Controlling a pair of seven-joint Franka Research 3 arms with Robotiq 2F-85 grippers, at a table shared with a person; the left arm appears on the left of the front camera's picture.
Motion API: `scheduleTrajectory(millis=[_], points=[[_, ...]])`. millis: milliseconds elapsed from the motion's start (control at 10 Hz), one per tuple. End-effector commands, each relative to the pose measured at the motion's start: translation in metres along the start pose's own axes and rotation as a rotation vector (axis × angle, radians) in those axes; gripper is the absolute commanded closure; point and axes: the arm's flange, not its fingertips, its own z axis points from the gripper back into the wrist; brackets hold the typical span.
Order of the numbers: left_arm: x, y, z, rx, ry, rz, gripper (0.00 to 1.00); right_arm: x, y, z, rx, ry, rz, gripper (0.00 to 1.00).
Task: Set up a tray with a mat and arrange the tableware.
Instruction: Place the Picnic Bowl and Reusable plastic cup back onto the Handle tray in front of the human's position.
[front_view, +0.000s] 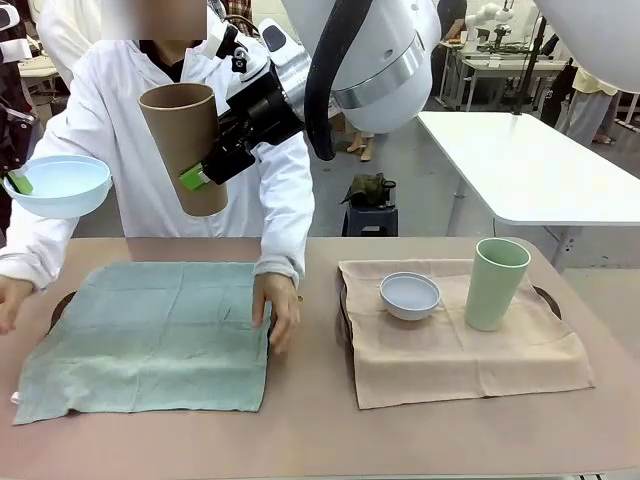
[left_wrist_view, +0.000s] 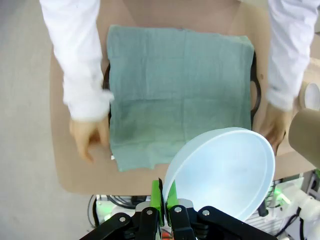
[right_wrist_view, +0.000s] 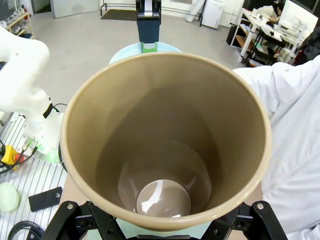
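- Above the surface (front_view: 300, 440), at the left edge of the front view, the left gripper (left_wrist_view: 164, 197) has its jaws pinched tight on the rim of the blue bowl (front_view: 58, 185), which hangs in the air over the left end of the green mat (front_view: 150, 335).
- From the left wrist, the blue bowl sits tilted in front of the green pads (left_wrist_view: 158, 196), with the green mat spread flat far beneath it.
- The right gripper (front_view: 205, 172) reaches across the middle, jaws spread wide around the tan cup (front_view: 190, 145); the cup is held aloft, tilted, mouth upward, above the green mat.
- The right wrist view looks straight down into the tan cup's open mouth, which is empty.
- The person's hands rest at both side edges of the green mat: one hand (front_view: 276, 310) on its right edge, the other (front_view: 12, 300) at its left edge.
- A dark tray rim (front_view: 62, 305) shows under the green mat.
- On the right, a beige mat (front_view: 460, 350) covers a second tray (front_view: 548, 300).
- The white bowl (front_view: 409, 295) and the green cup (front_view: 495, 283) stand upright on the beige mat, apart from each other.
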Motion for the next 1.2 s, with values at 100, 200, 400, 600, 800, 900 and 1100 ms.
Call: scheduleTrajectory(millis=[100, 200, 400, 600, 800, 900, 1100], points=[[0.0003, -0.0002, -0.0001, 0.001, 0.001, -0.003, 0.97, 0.0017, 0.0009, 0.0011, -0.003, -0.001, 0.002, 1.00], [0.0003, -0.0002, -0.0001, 0.001, 0.001, -0.003, 0.97, 0.0017, 0.0009, 0.0011, -0.003, -0.001, 0.002, 1.00], [0.0003, -0.0002, -0.0001, 0.001, 0.001, -0.003, 0.97, 0.0017, 0.0009, 0.0011, -0.003, -0.001, 0.002, 1.00], [0.0003, -0.0002, -0.0001, 0.001, 0.001, -0.003, 0.97, 0.0017, 0.0009, 0.0011, -0.003, -0.001, 0.002, 1.00], [0.0003, -0.0002, -0.0001, 0.001, 0.001, -0.003, 0.97, 0.0017, 0.0009, 0.0011, -0.003, -0.001, 0.002, 1.00], [0.0003, -0.0002, -0.0001, 0.001, 0.001, -0.003, 0.97, 0.0017, 0.0009, 0.0011, -0.003, -0.001, 0.002, 1.00], [0.0003, -0.0002, -0.0001, 0.001, 0.001, -0.003, 0.97, 0.0017, 0.0009, 0.0011, -0.003, -0.001, 0.002, 1.00]])
